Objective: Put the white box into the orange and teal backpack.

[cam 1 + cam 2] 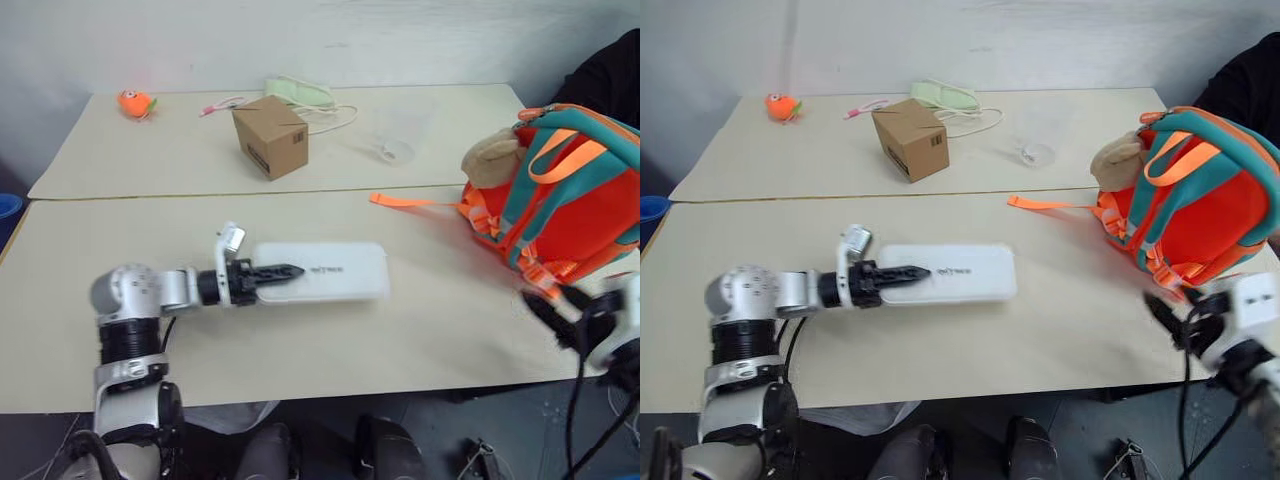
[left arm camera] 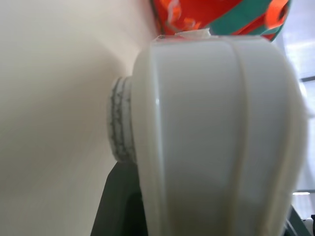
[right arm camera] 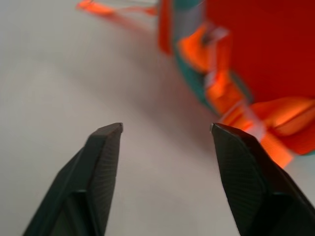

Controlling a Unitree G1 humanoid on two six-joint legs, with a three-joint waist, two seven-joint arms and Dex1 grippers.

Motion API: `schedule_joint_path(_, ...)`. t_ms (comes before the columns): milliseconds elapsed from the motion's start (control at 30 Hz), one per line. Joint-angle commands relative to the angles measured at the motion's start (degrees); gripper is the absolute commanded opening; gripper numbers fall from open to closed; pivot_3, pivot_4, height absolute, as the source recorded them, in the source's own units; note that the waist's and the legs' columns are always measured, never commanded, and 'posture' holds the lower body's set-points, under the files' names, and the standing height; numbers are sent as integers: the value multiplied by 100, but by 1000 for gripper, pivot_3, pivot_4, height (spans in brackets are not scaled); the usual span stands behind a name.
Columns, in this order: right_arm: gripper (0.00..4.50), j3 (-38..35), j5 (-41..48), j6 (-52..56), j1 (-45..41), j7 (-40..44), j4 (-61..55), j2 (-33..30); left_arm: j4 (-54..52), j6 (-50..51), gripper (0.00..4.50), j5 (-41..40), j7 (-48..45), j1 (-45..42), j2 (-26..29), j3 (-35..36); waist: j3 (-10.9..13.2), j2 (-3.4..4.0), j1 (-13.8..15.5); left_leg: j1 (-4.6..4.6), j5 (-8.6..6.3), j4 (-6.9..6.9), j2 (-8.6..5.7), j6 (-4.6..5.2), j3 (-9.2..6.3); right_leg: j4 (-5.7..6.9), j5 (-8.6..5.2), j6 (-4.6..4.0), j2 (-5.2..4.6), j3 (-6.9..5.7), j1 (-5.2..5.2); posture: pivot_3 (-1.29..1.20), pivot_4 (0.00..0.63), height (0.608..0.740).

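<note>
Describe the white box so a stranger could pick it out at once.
On the nearer of the two beige tables, look left of the orange and teal backpack. The white box is held just above the table there, the left gripper on its end. Unlike the brown cardboard box behind, it is thin, white and round-cornered.

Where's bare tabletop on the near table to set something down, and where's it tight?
Free: the stretch between the white box and the orange and teal backpack, and the near-edge strip in front of the box. The left gripper is shut on the box's end. Tight: beside the backpack, where an orange strap trails and the open right gripper hovers.
</note>
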Motion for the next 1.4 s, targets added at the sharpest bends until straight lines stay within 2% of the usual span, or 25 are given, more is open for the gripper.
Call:
schedule_joint_path(33, 4259, -95, 283, 131, -723, -334, 471, -122, -300, 5, 1193, -641, -161, -115, 134, 339, 1, -1, -24, 0, 0, 0, 2, -1, 0, 0, -1, -2, 0, 9, 0, 0, 150, 740)
schedule_joint_path(67, 4500, -9, 308, 174, -999, -392, 667, -137, -356, 5, 1193, -749, -164, -120, 170, 399, 1, -1, -35, -2, 0, 0, 2, -1, 0, 0, -1, -2, 0, 22, -2, 0, 150, 740)
schedule_joint_path(300, 4500, 969, -245, -254, -2599, -721, 2181, 71, -572, -82, 1193, -1041, 7, -301, 146, 668, 1, -1, -47, -11, 3, -4, 2, -4, 1, -1, -3, -5, 11, 26, -8, 0, 150, 740)
schedule_joint_path(367, 4500, 1196, -392, -544, -3254, -769, 2951, 212, -694, -91, 1193, -1103, 83, -403, 171, 709, 2, -3, -67, -14, 4, -4, 0, -3, 3, -1, -3, -5, 11, 27, -11, 0, 150, 740)
schedule_joint_path(467, 4500, 1436, -611, -942, -3652, -626, 3481, 271, -877, -139, 1193, -1103, 168, -379, 217, 646, 3, -3, -80, -13, 8, -3, -3, 0, 15, 1, -1, -1, 13, 23, -16, 0, 150, 740)
schedule_joint_path(600, 3550, 1631, -728, -1332, -3795, -419, 3727, 284, -1068, -235, 1193, -1101, 293, -292, 224, 625, 3, -3, -61, -18, 10, -8, 2, -7, 10, -2, -2, -2, 20, 24, -18, 0, 150, 740)
schedule_joint_path(867, 920, 1896, -616, -1516, -3747, 26, 3529, 288, -1197, -849, 1193, -1050, 499, -291, 262, 639, 3, -3, -73, -14, 13, -6, 4, -11, 16, 1, -1, 0, 22, 25, -18, 0, 150, 740)
schedule_joint_path(900, 499, 1925, -508, -1433, -3717, 178, 3382, 262, -1164, -1000, 1193, -1026, 509, -337, 277, 646, 3, -3, -73, -14, 13, -6, 4, -11, 16, 1, -1, 0, 22, 26, -18, 0, 150, 740)
schedule_joint_path(967, 65, 1993, -211, -1171, -3609, 579, 2987, 167, -1107, -1352, 1193, -945, 518, -419, 309, 631, 3, -3, -72, -14, 13, -6, 4, -12, 16, 1, -1, 0, 22, 26, -18, 0, 150, 740)
schedule_joint_path(1100, 26, 2087, 1067, -118, -3074, 1837, 1543, -424, -982, -2228, 1193, -716, 341, -647, 407, 512, 4, -2, -58, -18, 13, -8, 6, -12, 15, 0, -1, 0, 24, 23, -22, 0, 150, 740)
schedule_joint_path(1167, 26, 1942, 1885, 464, -2665, 2496, 741, -955, -936, -2571, 1193, -676, 151, -793, 441, 426, 9, 6, -29, -22, 12, -8, 5, -13, 14, -2, -1, -1, 24, 10, -22, 0, 150, 740)
schedule_joint_path(1233, 26, 1792, 2370, 799, -2394, 2776, 274, -1357, -890, -2856, 1193, -665, -22, -897, 464, 312, 13, 0, -20, -23, 10, -9, 6, -12, 10, -8, -1, -1, 25, -9, -22, 0, 150, 740)
schedule_joint_path(1333, 26, 989, 3530, 1541, -1697, 3376, -329, -2211, -918, -3347, 1193, -560, -474, -1059, 444, -91, 20, -13, 31, -27, 10, -8, 5, -9, 8, -12, -1, -1, 23, -19, -21, 0, 150, 740)
schedule_joint_path(1400, 26, 626, 3949, 1766, -1391, 3526, -455, -2516, -963, -3530, 1193, -509, -696, -1038, 463, -332, 21, -17, 59, -23, 7, -7, 4, -5, 8, -13, -1, -1, 21, -19, -18, 0, 150, 740)
